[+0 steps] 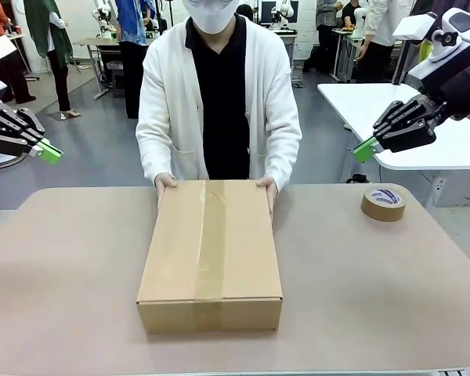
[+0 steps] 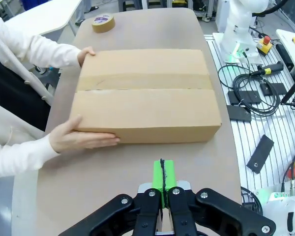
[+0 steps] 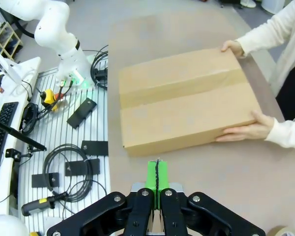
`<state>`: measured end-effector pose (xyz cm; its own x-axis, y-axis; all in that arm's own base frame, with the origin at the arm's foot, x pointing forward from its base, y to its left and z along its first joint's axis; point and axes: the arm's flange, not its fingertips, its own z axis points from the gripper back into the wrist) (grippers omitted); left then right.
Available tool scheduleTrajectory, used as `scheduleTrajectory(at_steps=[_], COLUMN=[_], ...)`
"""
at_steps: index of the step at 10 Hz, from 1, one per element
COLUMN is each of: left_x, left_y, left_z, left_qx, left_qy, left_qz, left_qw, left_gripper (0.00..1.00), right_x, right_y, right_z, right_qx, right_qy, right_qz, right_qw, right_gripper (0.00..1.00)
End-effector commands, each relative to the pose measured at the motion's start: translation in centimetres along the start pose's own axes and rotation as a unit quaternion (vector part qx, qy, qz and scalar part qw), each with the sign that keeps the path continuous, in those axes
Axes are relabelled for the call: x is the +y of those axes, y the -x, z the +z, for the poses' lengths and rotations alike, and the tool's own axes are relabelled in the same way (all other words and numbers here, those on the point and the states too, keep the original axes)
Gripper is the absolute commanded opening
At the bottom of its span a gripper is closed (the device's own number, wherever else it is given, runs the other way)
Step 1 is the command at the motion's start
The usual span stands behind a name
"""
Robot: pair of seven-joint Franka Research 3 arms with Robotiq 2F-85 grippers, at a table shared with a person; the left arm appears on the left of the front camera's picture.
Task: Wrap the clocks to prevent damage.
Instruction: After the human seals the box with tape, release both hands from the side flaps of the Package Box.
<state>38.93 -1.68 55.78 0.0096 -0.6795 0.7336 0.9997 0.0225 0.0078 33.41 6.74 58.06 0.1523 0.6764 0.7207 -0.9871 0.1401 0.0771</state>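
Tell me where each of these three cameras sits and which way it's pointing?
Front view: fixed between the arms, facing the person across the table; left gripper and right gripper hang shut at either side.
Left wrist view: rides the left arm, looking down its shut fingers at the cardboard box.
Right wrist view: rides the right arm, looking down its own shut fingers from the opposite side.
Shared: the box with the person's hands on its far end; front and left wrist views share the tape roll.

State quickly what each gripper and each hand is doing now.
Left gripper: shut, empty.
Right gripper: shut, empty.
Person's hands: both on the box's far end.
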Motion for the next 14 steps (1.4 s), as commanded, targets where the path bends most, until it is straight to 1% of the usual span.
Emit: scheduleTrajectory(at_steps=[1, 7, 8, 9, 10, 11, 12, 14], left_x=[0.2, 0.0, 0.4, 0.7, 0.9, 0.8, 0.8, 0.8], left_y=[-0.3, 0.0, -1.1, -1.8, -1.9, -1.8, -1.6, -1.5], left_z=[0.0, 0.0, 1.5, 2.1, 2.2, 2.2, 2.1, 1.9], left_qx=[-0.001, 0.0, 0.006, 0.014, 0.017, 0.021, 0.021, 0.026], left_qy=[-0.004, 0.0, -0.004, -0.005, -0.001, 0.003, 0.007, 0.013], left_qz=[0.002, 0.0, -0.004, -0.006, -0.002, 0.001, 0.003, 0.008], left_qw=[1.0, 1.0, 1.0, 1.0, 1.0, 1.0, 1.0, 1.0], left_gripper=[0.0, 0.0, 0.6, 0.6, 1.0, 0.63, 1.0, 1.0], right_x=[-0.4, 0.0, 1.8, 2.9, 3.3, 3.5, 3.4, 3.0], right_y=[-0.2, -0.1, -0.4, -0.8, -1.0, -1.0, -1.0, -0.8], right_z=[0.0, 0.0, 0.7, 1.0, 1.2, 1.1, 1.0, 0.6], right_qx=[0.001, 0.0, 0.004, 0.009, 0.011, 0.016, 0.019, 0.027], right_qy=[0.001, 0.0, 0.004, 0.002, 0.005, 0.004, 0.005, 0.007], right_qz=[-0.004, 0.001, 0.002, 0.006, 0.005, 0.004, -0.003, -0.016], right_qw=[1.0, 1.0, 1.0, 1.0, 1.0, 1.0, 1.0, 0.999], right_gripper=[0.01, 0.01, 0.61, 0.61, 1.0, 0.65, 1.0, 1.0])
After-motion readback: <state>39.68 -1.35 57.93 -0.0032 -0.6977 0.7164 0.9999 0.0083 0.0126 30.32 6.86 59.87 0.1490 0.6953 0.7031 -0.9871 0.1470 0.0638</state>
